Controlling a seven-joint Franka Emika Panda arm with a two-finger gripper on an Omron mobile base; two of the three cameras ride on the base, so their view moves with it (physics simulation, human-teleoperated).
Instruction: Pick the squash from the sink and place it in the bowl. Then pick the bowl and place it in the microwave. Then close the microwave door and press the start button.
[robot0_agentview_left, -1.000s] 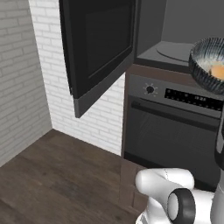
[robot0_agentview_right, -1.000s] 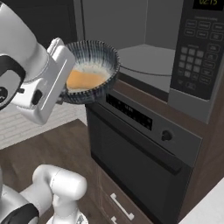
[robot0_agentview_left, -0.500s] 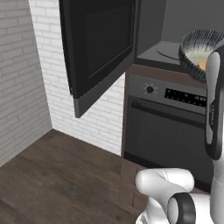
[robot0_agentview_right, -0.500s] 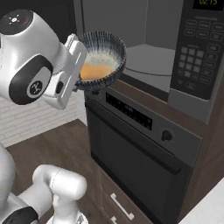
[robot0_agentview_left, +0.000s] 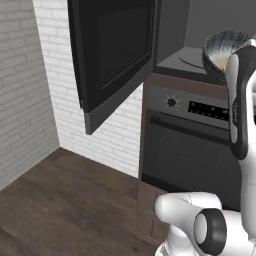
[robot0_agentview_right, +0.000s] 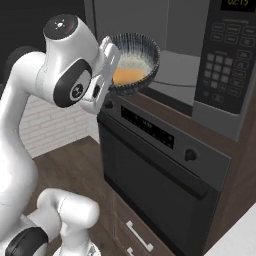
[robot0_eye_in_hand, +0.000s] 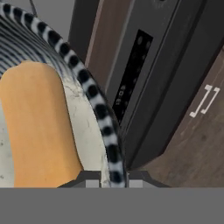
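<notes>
My gripper (robot0_eye_in_hand: 113, 179) is shut on the rim of the bowl (robot0_agentview_right: 134, 62), which is dark with a streaked outside and a pale inside. The orange-tan squash (robot0_agentview_right: 129, 76) lies inside the bowl (robot0_eye_in_hand: 94, 100), large at the left of the hand view as the squash (robot0_eye_in_hand: 39, 127). I hold the bowl (robot0_agentview_left: 225, 52) at the front of the open microwave (robot0_agentview_right: 175, 70), just above its floor edge. The microwave door (robot0_agentview_left: 115, 55) hangs wide open to the left. The button panel (robot0_agentview_right: 225, 50) is to the right of the opening. The sink is out of view.
A black oven (robot0_agentview_right: 160, 175) with a knob and display strip (robot0_eye_in_hand: 131, 70) sits directly below the microwave. A drawer with a white handle (robot0_eye_in_hand: 203, 100) is under it. A white brick wall (robot0_agentview_left: 30, 100) and dark wood floor (robot0_agentview_left: 65, 200) lie to the left.
The arm has carried the bowl with the squash up and across to the microwave opening. The grip on the rim has not changed.
</notes>
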